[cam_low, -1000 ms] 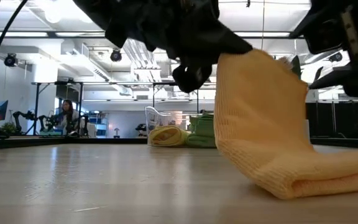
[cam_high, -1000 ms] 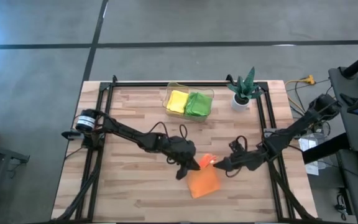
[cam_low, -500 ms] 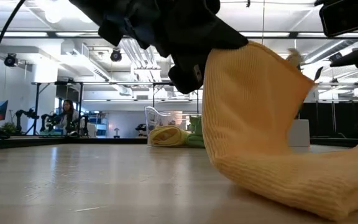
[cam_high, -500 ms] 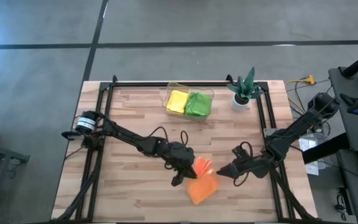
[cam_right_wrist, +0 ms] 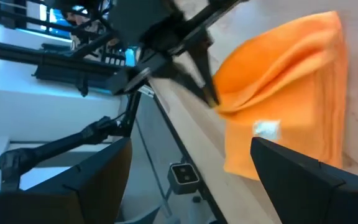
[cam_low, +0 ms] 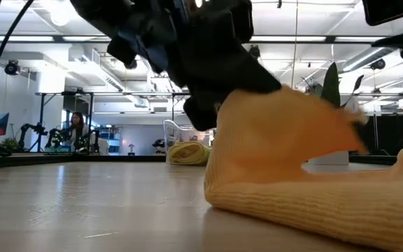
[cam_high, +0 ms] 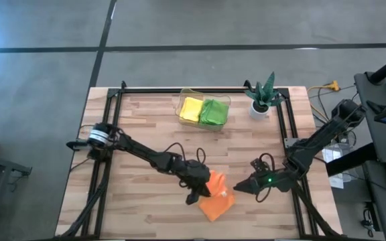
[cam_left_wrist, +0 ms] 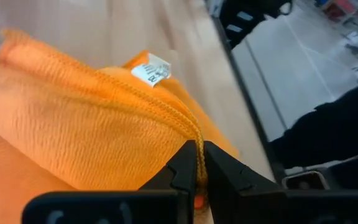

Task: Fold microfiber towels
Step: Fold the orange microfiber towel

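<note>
An orange microfiber towel (cam_high: 220, 204) lies near the table's front middle, partly doubled over, with a white tag (cam_left_wrist: 151, 68) on its raised edge. My left gripper (cam_high: 205, 192) is at the towel's left side, shut on that edge. My right gripper (cam_high: 236, 188) hovers open just right of the towel, with nothing between its fingers (cam_right_wrist: 303, 180). In the low view the towel (cam_low: 292, 161) humps up under the left gripper, its lower part flat on the wood. A yellow towel (cam_high: 191, 108) and a green towel (cam_high: 214, 112) lie folded in a clear bin at the back. My left gripper pinches the orange towel's stitched hem (cam_left_wrist: 185, 127) between its two fingers, close to the tagged corner. The fingers slant down from the table's far left. One layer or several, I cannot tell. The held edge is raised a little and the rest of the towel lies on the table.
The clear bin (cam_high: 183, 100) stands at the back middle, a spiky green plant in a white pot (cam_high: 261, 96) to its right. Black frame rails (cam_high: 99, 167) run along the table's left and right sides. Bare wood lies left of the towel.
My left gripper has gone toward the table's near edge and down, still shut on the towel's edge. The raised edge has come down low over the part lying on the table, so the towel's hump is flatter. My right gripper has drawn back from the towel, still open.
</note>
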Controlling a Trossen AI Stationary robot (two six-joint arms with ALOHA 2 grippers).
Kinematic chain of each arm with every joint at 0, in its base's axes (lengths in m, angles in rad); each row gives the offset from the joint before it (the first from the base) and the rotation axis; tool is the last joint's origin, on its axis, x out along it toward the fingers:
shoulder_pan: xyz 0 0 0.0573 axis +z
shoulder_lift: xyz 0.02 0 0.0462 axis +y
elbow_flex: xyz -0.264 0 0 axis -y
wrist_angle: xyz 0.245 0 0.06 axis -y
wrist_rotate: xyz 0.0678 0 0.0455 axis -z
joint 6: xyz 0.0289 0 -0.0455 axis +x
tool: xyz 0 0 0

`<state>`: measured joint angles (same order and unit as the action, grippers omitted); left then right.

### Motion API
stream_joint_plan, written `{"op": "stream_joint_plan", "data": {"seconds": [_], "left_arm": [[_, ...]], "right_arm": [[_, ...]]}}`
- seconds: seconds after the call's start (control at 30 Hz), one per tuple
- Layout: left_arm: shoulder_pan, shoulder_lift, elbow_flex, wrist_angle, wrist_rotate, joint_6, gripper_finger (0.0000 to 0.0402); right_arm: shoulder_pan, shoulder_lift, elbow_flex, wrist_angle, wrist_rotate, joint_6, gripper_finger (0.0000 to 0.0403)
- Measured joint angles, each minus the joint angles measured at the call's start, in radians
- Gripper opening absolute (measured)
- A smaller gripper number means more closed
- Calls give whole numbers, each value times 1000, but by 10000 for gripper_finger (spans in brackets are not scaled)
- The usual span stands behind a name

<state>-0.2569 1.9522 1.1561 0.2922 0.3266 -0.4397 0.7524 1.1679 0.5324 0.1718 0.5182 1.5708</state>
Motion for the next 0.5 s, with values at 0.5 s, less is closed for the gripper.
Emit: {"op": "stream_joint_plan", "data": {"seconds": [0.5], "left_arm": [[-21, 3, 29, 11, 2, 1, 11]], "right_arm": [[9, 221, 18, 188, -53, 48, 324]]}}
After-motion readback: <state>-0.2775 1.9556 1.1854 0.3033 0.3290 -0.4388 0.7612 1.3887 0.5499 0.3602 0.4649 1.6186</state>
